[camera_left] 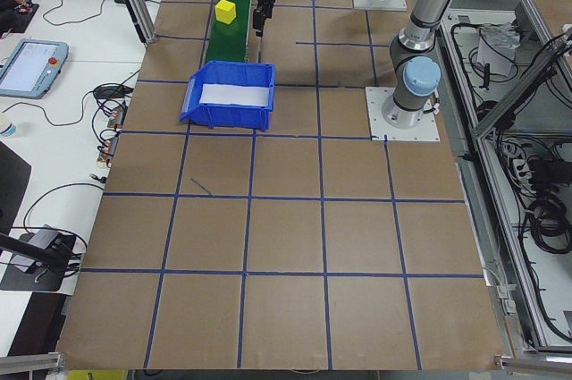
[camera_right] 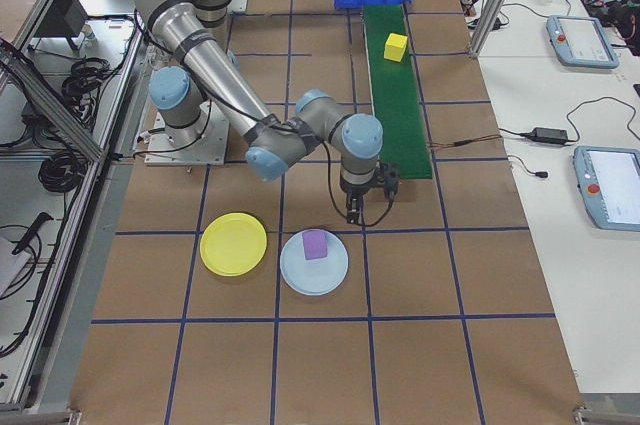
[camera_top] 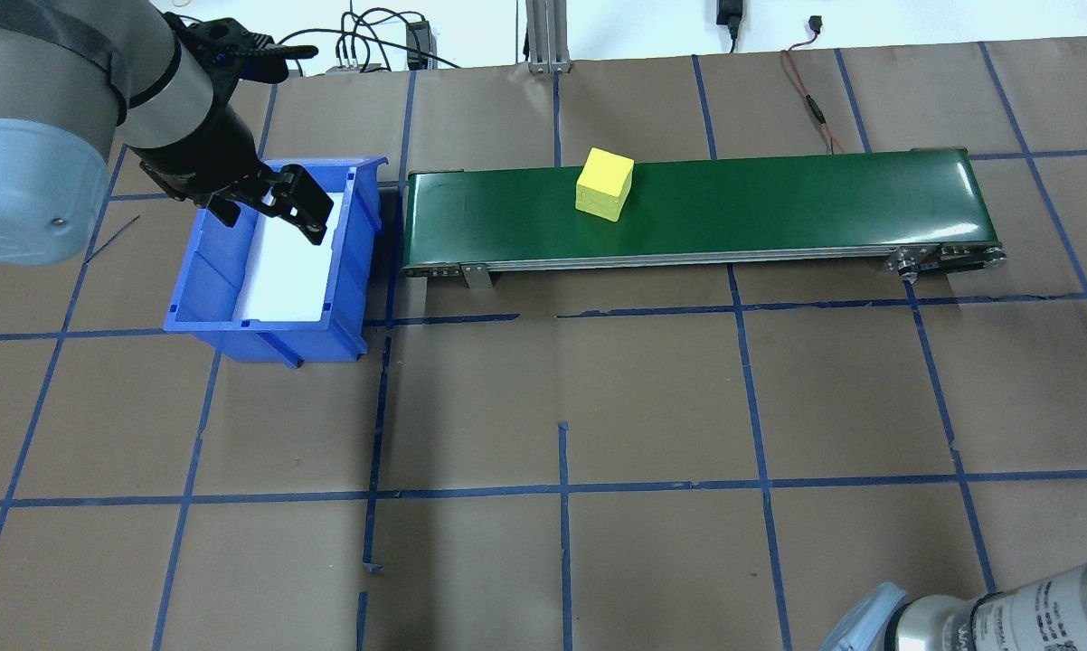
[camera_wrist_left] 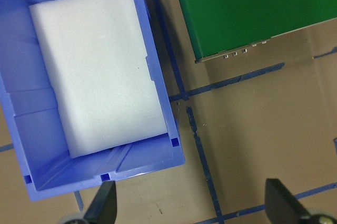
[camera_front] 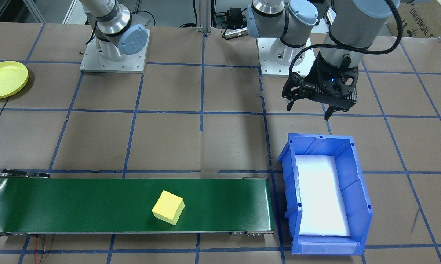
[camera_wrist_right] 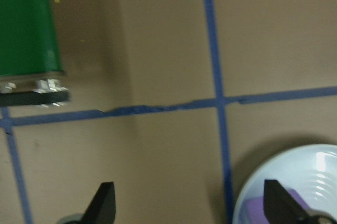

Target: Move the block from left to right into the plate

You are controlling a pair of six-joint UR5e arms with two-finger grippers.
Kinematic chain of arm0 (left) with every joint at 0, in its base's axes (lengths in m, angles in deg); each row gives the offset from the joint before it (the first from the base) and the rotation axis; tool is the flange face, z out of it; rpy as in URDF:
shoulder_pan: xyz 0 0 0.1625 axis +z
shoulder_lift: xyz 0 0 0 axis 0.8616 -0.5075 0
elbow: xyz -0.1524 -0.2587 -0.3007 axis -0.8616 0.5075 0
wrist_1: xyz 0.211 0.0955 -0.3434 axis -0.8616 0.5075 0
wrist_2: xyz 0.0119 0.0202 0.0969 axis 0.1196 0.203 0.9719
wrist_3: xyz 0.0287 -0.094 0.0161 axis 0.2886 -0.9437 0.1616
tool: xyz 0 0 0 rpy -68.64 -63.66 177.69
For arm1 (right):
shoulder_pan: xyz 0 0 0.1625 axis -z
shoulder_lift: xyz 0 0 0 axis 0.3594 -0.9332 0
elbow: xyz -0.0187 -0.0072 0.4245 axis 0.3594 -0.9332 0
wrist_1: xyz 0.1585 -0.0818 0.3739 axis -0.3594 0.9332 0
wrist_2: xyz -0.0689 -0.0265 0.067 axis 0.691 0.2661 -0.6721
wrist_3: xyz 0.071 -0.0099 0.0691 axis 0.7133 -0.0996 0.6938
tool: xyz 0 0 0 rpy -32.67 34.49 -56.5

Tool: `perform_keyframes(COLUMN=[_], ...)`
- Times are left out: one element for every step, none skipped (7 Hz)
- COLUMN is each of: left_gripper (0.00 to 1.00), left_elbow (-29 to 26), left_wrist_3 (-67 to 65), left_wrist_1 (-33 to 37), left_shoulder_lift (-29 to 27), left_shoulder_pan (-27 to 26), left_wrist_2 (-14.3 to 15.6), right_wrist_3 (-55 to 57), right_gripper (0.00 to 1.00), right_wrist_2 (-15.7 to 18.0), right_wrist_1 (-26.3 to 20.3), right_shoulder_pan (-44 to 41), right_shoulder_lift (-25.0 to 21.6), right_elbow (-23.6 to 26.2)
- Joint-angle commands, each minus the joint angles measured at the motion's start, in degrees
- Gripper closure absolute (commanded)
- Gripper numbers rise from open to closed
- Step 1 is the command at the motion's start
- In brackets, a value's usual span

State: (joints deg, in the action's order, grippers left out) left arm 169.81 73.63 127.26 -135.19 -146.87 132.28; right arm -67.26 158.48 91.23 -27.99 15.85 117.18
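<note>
Midway along the green belt (camera_front: 95,205) the yellow block (camera_front: 168,207) rides, well apart from the spread, empty fingers of both the left gripper (camera_front: 308,108) and right gripper (camera_wrist_right: 187,208), the latter near the light blue plate.

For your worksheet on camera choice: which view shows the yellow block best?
The front-facing view: the block is large, sharp and unobstructed on the belt. The overhead shows it smaller; both side views show it tiny; the wrist views miss it.

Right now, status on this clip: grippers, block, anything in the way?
Left gripper open, empty, hovering beside blue bin. Right gripper open, empty, near light blue plate. Yellow block mid green conveyor, untouched. Belt ahead of it bare.
</note>
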Motion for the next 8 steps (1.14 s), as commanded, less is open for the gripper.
perform_keyframes(left_gripper=[0.00, 0.00, 0.00, 0.00, 0.00, 0.00, 0.00, 0.00], left_elbow=[0.0, 0.0, -0.1, 0.0, -0.1, -0.2, -0.2, -0.1], left_wrist_3=[0.2, 0.2, 0.2, 0.2, 0.5, 0.4, 0.4, 0.4], left_wrist_1=[0.0, 0.0, 0.0, 0.0, 0.0, -0.1, -0.2, -0.1], left_shoulder_lift=[0.1, 0.1, 0.1, 0.1, 0.1, 0.1, 0.1, 0.1], left_shoulder_pan=[0.1, 0.1, 0.0, 0.4, 0.8, 0.5, 0.4, 0.4], left_wrist_2=[0.1, 0.2, 0.1, 0.2, 0.2, 0.0, -1.9, -2.7], right_wrist_3=[16.0, 23.6, 28.6, 29.3, 32.5, 39.6, 42.1, 42.5], right_gripper=[0.00, 0.00, 0.00, 0.00, 0.00, 0.00, 0.00, 0.00], right_wrist_2=[-0.5, -4.9, -9.6, -10.9, -11.0, -12.6, -17.0, -17.3], right_wrist_1=[-8.2, -7.7, -5.8, -0.9, 0.8, 0.8, 1.3, 1.5], right_shoulder_pan=[-13.6, -19.3, -22.5, -25.5, -28.3, -29.4, -29.4, -29.4], right_shoulder_lift=[-1.0, -2.8, -2.7, -2.7, -2.6, -2.4, -1.8, -1.7], right_elbow=[-0.4, -0.7, -1.1, -1.6, -1.5, -1.5, -1.5, -1.5])
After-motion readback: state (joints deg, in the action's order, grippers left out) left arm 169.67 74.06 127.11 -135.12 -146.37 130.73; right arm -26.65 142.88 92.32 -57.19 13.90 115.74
